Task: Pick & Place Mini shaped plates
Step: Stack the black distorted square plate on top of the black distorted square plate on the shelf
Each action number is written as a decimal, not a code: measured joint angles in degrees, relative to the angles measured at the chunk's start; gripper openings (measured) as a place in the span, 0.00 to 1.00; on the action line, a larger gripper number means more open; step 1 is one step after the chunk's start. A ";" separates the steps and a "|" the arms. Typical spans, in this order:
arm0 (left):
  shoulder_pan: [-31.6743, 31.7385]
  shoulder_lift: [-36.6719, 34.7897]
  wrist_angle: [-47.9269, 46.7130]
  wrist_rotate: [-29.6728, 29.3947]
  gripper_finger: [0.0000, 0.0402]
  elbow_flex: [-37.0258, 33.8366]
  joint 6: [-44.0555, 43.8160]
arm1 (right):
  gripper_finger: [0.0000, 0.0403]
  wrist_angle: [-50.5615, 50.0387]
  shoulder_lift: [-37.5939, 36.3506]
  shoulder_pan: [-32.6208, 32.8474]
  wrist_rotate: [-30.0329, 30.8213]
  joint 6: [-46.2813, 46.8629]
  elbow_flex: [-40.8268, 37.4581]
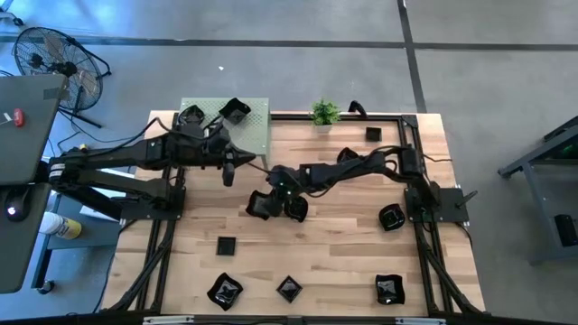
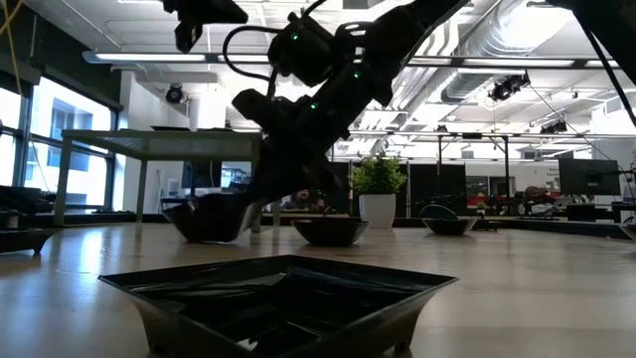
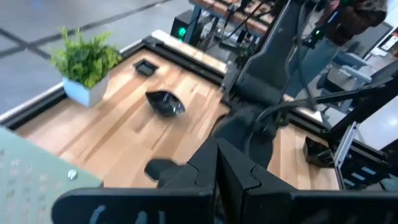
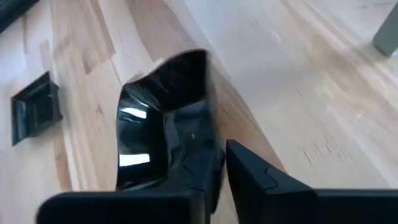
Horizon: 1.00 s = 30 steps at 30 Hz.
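A glossy black mini plate (image 1: 260,206) with upturned walls sits on the wood at mid-table; the right wrist view shows it close up (image 4: 158,124). My right gripper (image 1: 271,192) slants down over it, slightly open, one finger inside the dish and one outside its wall. A second plate (image 1: 295,208) lies just to its right. More mini plates lie scattered: (image 1: 226,245), (image 1: 224,291), (image 1: 288,289), (image 1: 388,289), (image 1: 391,218), (image 1: 373,134). My left gripper (image 1: 228,170) hovers shut and empty near the far left. My right gripper straddles the plate's wall (image 4: 208,140) from above at a slant, one finger inside the dish and one outside. A thin strip of table shows between the outer finger (image 4: 261,177) and the wall. Whether the inner finger touches, I cannot tell. The plate rests on the table (image 2: 211,221).
A green pegboard (image 1: 257,135) at the far left carries two black plates (image 1: 235,112). A small potted plant (image 1: 325,113) stands at the far edge. A black frame (image 1: 411,194) runs round the table. In the low view a large plate (image 2: 283,298) sits close to the camera.
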 joint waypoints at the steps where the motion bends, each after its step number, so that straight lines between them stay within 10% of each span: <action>1: 0.00 -0.02 -0.86 0.00 0.00 0.00 -0.52 | 0.12 0.49 -0.11 0.00 -0.05 0.00 0.00; 10: 0.00 -0.03 -4.58 -0.02 0.00 0.04 -2.36 | 0.26 -3.80 -4.75 -0.64 -3.70 -1.42 0.00; 17: -0.01 -0.01 -7.41 -0.42 0.00 0.04 -4.07 | 0.11 -8.44 -13.24 -0.81 -1.08 -11.70 -2.56; 30: -4.14 3.70 -18.74 -5.83 0.00 0.02 -14.27 | 0.01 13.96 -35.64 -1.77 3.55 -7.45 -32.95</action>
